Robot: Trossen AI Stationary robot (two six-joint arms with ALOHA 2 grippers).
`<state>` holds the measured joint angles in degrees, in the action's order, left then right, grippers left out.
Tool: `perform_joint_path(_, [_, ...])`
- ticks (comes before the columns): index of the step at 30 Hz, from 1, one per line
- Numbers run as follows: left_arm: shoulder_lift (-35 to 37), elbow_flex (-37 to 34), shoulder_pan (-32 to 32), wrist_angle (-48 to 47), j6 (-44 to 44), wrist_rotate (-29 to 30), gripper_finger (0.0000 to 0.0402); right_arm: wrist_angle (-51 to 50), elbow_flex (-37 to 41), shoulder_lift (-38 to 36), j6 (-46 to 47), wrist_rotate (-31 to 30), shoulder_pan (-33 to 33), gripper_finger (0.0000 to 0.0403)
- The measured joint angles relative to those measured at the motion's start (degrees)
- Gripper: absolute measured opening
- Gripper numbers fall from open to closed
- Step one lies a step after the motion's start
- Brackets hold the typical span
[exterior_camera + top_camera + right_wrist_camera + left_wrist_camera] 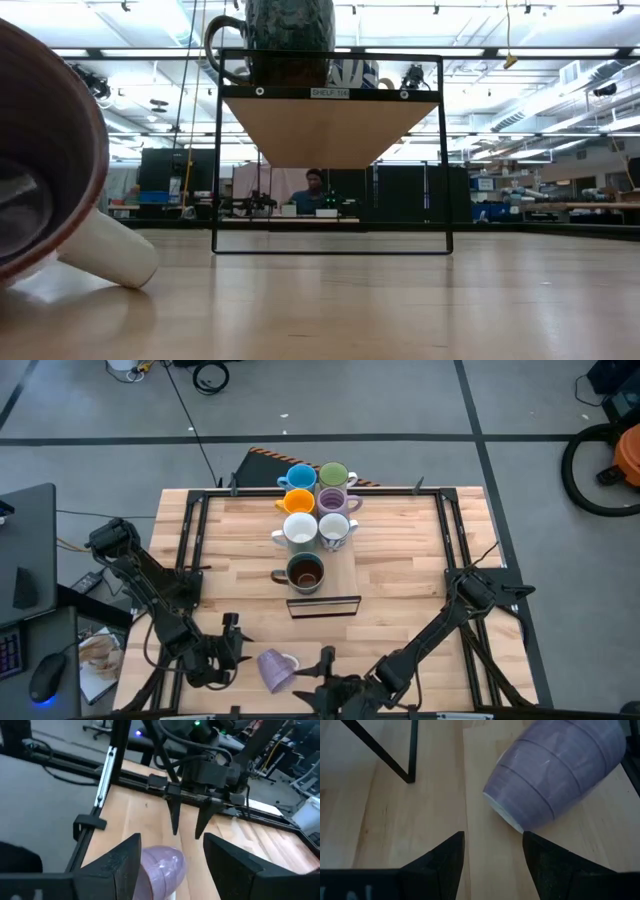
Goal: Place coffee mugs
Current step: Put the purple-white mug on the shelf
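A lilac mug (277,669) lies on its side on the table near the near edge. Its mouth and white handle (110,258) face the low camera. My left gripper (234,644) is open, just left of the mug, with the mug's base (555,775) ahead of its fingers. My right gripper (325,662) is open, just right of the mug, and the mug (161,866) shows between its fingers. The blue (300,478), green (333,474), orange (297,501), lilac (335,500), two white (298,530) and dark (305,572) mugs stand upright on a raised wooden shelf.
The wooden shelf (340,575) stands on a black wire frame (330,245) at the table's middle, running toward the far edge. Black rails (190,530) run along the table's left and right sides. Bare wood lies on both sides of the shelf.
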<state>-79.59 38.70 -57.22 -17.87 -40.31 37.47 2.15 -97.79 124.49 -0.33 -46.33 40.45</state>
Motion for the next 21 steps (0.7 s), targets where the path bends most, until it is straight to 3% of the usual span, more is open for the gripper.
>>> perform_joint_path(6, [0.0,0.0,-0.3,0.0,0.6,0.3,0.0208,-1.4,-0.3,0.4,-0.6,7.4,-0.9,0.0221])
perform_joint_path(10, [0.0,0.0,-0.1,-0.3,1.0,0.9,0.0208,1.7,-0.3,4.7,-2.8,9.5,-1.7,0.0221])
perform_joint_path(15, [0.0,0.0,-0.1,-0.3,1.1,0.8,0.0208,7.5,-2.6,10.2,-8.4,6.8,-2.0,0.0222])
perform_joint_path(21, [0.0,0.0,-0.1,0.0,1.1,0.3,0.0208,4.1,-9.6,14.3,-10.2,3.5,-2.1,0.0227])
